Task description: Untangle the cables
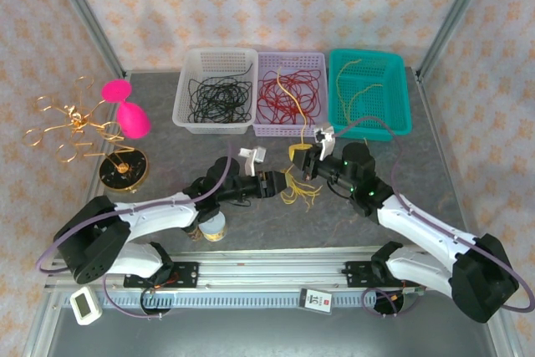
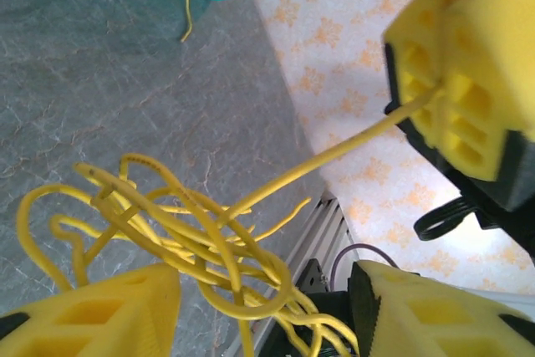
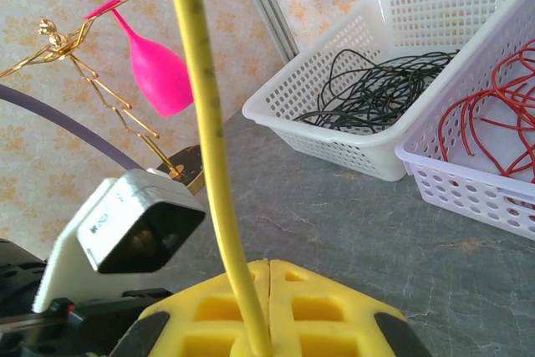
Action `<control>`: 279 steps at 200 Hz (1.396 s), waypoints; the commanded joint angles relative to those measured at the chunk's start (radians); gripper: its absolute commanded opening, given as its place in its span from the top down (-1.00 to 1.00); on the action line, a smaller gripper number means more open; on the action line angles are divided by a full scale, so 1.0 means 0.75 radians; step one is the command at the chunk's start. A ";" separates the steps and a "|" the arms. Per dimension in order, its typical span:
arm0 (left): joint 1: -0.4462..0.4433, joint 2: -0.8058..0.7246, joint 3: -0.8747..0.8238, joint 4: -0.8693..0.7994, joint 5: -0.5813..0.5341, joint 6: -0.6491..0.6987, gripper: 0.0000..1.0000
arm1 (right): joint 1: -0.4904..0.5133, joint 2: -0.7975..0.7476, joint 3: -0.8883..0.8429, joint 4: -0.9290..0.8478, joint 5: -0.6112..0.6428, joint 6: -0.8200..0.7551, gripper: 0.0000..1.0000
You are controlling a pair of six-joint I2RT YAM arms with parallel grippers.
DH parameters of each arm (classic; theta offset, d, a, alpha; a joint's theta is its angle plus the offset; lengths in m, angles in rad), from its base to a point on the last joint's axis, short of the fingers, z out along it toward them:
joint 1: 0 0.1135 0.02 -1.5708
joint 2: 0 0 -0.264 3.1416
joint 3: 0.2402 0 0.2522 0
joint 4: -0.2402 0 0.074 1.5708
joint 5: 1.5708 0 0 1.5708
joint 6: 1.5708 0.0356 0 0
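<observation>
- The right gripper (image 3: 269, 275) is closed tight. Its 2 yellow foam pads press together on 1 thin yellow strand (image 3: 205, 123), which rises out of the seam between them.
- The left gripper (image 2: 263, 282) stands about half open. Its 2 yellow foam fingers (image 2: 100, 315) sit on either side of the tangle of thin yellow flexible cables (image 2: 192, 240), with a gap to spare, so it does not look to be pinching anything.
- The tangle lies between the 2 grippers, over the middle of the grey marbled table top (image 2: 100, 81). I cannot tell whether it touches the surface. The held strand runs almost straight from the knot up to the right gripper.
- The step in hand looks like drawing 1 strand out of the knot. To do it well:
  - The left gripper should close on the body of the tangle, not on the held strand.
  - The right gripper should then pull slowly along the strand's own line.
  - If the loops cinch tighter, ease off and take a new grip nearer the knot.
- At the far edge stand 3 plastic mesh baskets.
  - The white basket (image 1: 213, 127) holds black cables.
  - The lilac basket (image 1: 288, 131) holds red cables.
  - The teal basket (image 1: 372, 132) holds yellow cables, so it is the likely place for this strand.
</observation>
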 commanded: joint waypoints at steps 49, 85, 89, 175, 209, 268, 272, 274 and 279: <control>-0.035 0.094 0.057 0.034 -0.055 0.033 0.55 | -0.003 -0.048 -0.015 0.093 0.057 0.039 1.00; -0.057 0.115 0.047 0.033 -0.070 0.031 0.28 | -0.003 -0.065 -0.018 0.111 0.114 0.055 1.00; -0.060 0.117 0.044 0.033 -0.074 0.029 0.37 | -0.003 -0.066 -0.018 0.112 0.118 0.057 1.00; -0.059 -0.120 -0.121 0.048 -0.210 0.042 1.00 | -0.046 -0.130 -0.034 -0.097 0.744 0.094 1.00; -0.053 -0.212 -0.154 0.047 -0.123 0.081 1.00 | -0.253 -0.153 -0.127 -0.109 0.793 0.257 1.00; -0.053 -0.254 -0.136 -0.068 -0.117 0.128 1.00 | -0.399 -0.114 -0.087 -0.128 0.608 0.288 1.00; -0.052 -0.258 -0.134 -0.090 -0.134 0.134 1.00 | -0.398 -0.113 -0.083 -0.139 0.629 0.282 1.00; -0.052 -0.261 -0.132 -0.099 -0.144 0.136 1.00 | -0.400 -0.113 -0.084 -0.143 0.637 0.280 1.00; -0.048 -0.274 -0.131 -0.123 -0.162 0.143 1.00 | -0.406 -0.114 -0.078 -0.158 0.672 0.277 1.00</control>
